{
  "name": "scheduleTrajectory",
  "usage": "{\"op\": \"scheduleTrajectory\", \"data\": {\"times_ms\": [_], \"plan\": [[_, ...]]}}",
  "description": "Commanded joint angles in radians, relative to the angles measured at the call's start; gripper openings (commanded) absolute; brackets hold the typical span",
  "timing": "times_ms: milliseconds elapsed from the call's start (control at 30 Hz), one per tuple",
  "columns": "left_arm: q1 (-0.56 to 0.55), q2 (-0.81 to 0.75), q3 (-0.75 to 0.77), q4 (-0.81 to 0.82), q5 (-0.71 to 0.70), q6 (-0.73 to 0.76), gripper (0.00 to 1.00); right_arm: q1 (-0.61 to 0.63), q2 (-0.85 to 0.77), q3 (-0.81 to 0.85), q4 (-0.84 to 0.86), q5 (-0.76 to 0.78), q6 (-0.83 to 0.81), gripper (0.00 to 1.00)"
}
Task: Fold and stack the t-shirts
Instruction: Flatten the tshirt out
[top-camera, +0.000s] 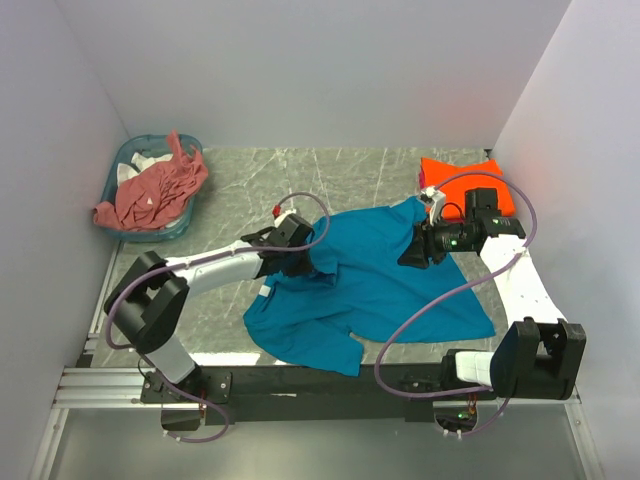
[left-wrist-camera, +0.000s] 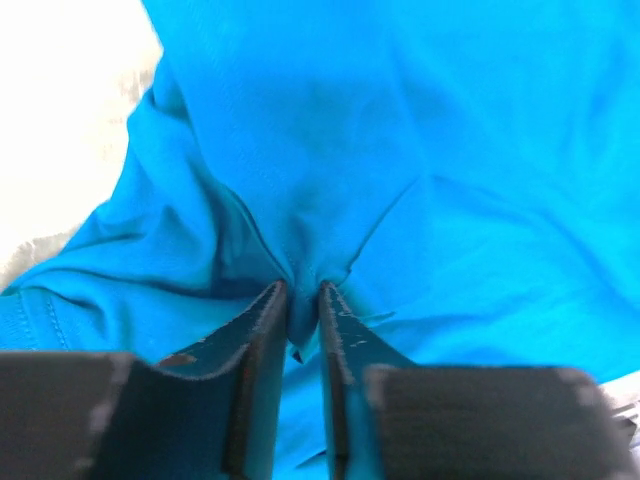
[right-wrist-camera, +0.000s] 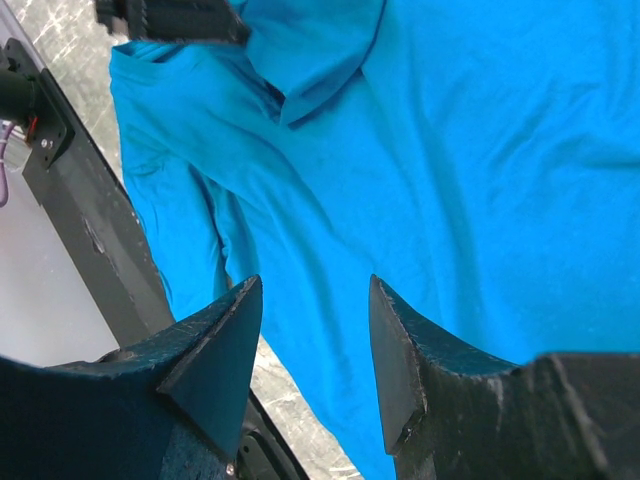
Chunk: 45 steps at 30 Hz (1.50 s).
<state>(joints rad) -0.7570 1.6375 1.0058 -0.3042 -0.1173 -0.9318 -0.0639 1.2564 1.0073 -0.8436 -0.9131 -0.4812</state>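
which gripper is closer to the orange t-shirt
Right. The right gripper hangs over the teal t-shirt, just on the near side of the orange t-shirt; the left gripper pinches that teal cloth well off to the left.

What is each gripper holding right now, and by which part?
The left gripper pinches a puckered fold of cloth on the teal-blue t-shirt. The right gripper stands open above the same shirt, holding nothing.

The left end effector (left-wrist-camera: 303, 295) is pinching a bunched ridge of the teal-blue t-shirt (left-wrist-camera: 420, 120), jaws nearly together. Cloth is filling most of the frame, creases radiating from the pinch. Pale worktop (left-wrist-camera: 60, 130) is showing upper left.
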Motion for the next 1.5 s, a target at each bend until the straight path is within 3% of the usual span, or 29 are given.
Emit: {"op": "scheduleTrajectory", "data": {"times_ms": [0, 200, 433, 567, 667, 867, 900, 1100, 1367, 1467], "plan": [[0.018, -0.054, 0.048, -0.004, -0.036, 0.039, 0.23, -0.007, -0.018, 0.008, -0.005, -0.03, -0.014, 0.54], [0.062, -0.057, 0.034, 0.014, 0.022, 0.071, 0.0, -0.008, -0.017, 0.008, -0.006, -0.032, -0.016, 0.54], [0.148, -0.07, 0.045, 0.024, 0.044, 0.125, 0.0, -0.01, -0.018, 0.011, -0.008, -0.03, -0.016, 0.54], [0.273, -0.048, 0.125, 0.01, 0.024, 0.195, 0.0, -0.01, -0.014, 0.013, -0.005, -0.021, -0.016, 0.54], [0.39, 0.013, 0.232, 0.013, 0.036, 0.261, 0.0, -0.01, -0.005, 0.02, -0.002, -0.004, -0.016, 0.54], [0.547, 0.305, 0.62, -0.07, 0.044, 0.384, 0.0, -0.01, 0.015, 0.04, 0.001, 0.025, -0.014, 0.54], [0.556, 0.336, 0.716, -0.084, 0.035, 0.399, 0.0, -0.01, 0.015, 0.04, 0.005, 0.031, -0.013, 0.54], [0.619, 0.542, 0.969, -0.159, 0.027, 0.49, 0.01, -0.008, 0.055, 0.074, 0.015, 0.115, -0.007, 0.54], [0.642, 0.709, 1.137, -0.207, 0.033, 0.545, 0.01, -0.008, 0.269, 0.292, 0.009, 0.282, -0.04, 0.54], [0.648, 0.707, 1.163, -0.22, 0.013, 0.548, 0.21, -0.002, 0.331, 0.346, -0.023, 0.254, -0.074, 0.54]]}}
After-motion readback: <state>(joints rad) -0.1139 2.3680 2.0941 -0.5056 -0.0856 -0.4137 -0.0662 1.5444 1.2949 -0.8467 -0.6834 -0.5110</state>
